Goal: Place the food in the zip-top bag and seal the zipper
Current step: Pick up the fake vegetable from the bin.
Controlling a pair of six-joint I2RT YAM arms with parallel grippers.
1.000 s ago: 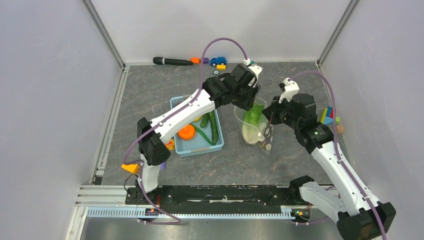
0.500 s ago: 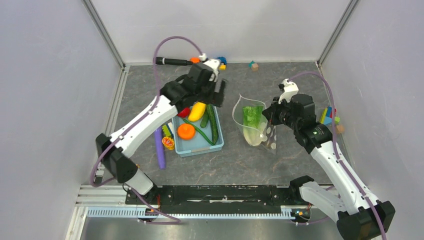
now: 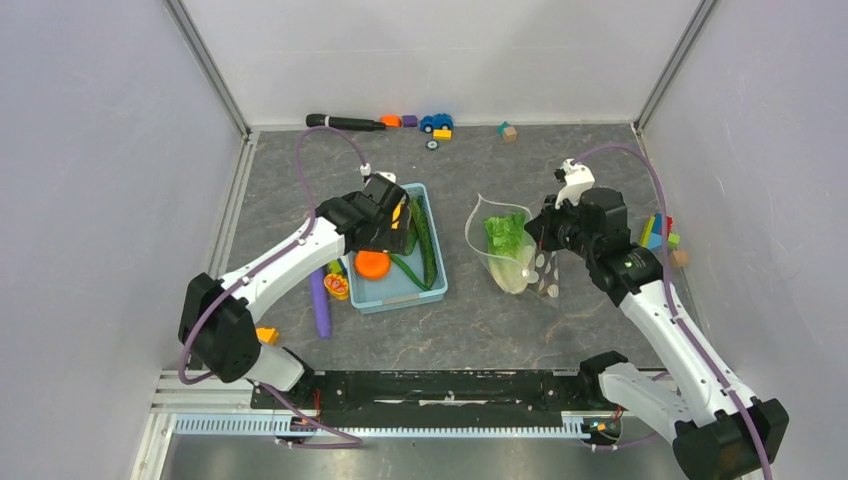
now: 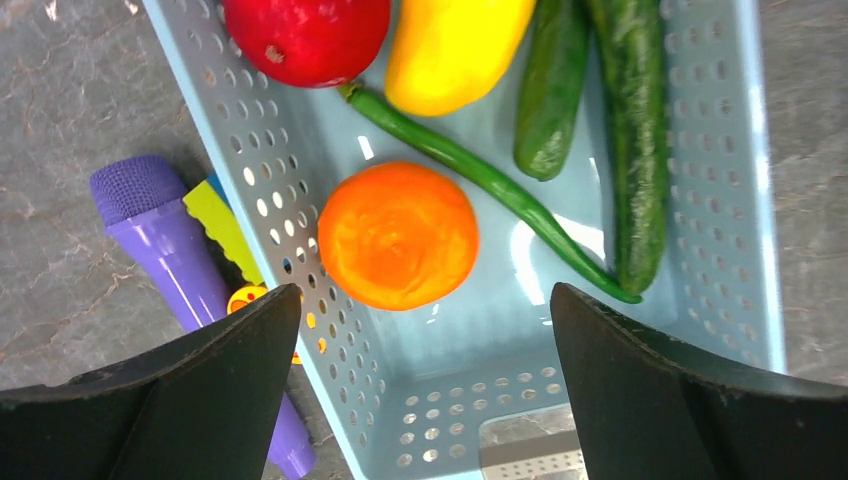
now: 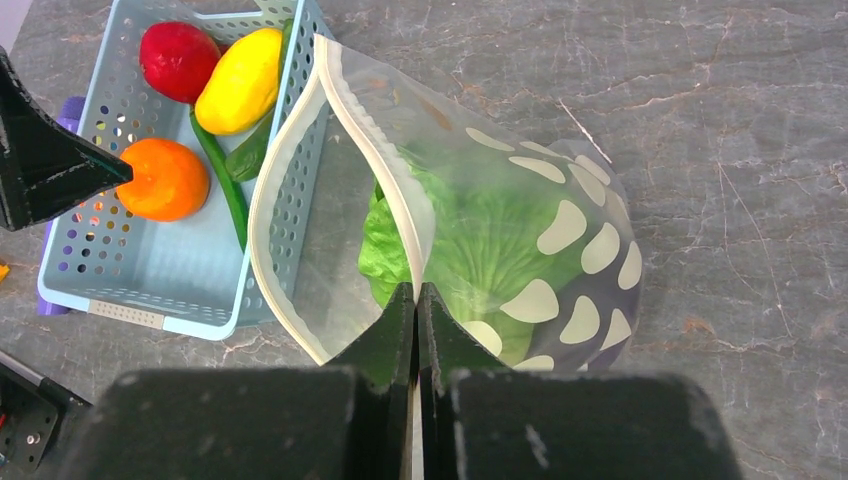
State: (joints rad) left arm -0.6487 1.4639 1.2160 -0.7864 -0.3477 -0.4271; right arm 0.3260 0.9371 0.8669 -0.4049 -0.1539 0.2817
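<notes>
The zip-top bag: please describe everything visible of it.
The zip-top bag is a clear plastic pouch printed with white dots, with a pale zipper strip along its mouth. The mouth gapes open toward the blue basket. Green lettuce lies inside. The bag rests on the grey table, and the shut right tool pinches its rim.

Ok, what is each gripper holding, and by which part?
The right gripper pinches the zip-top bag by the zipper at its mouth. The left gripper is open over the light-blue basket, holding nothing.
</notes>
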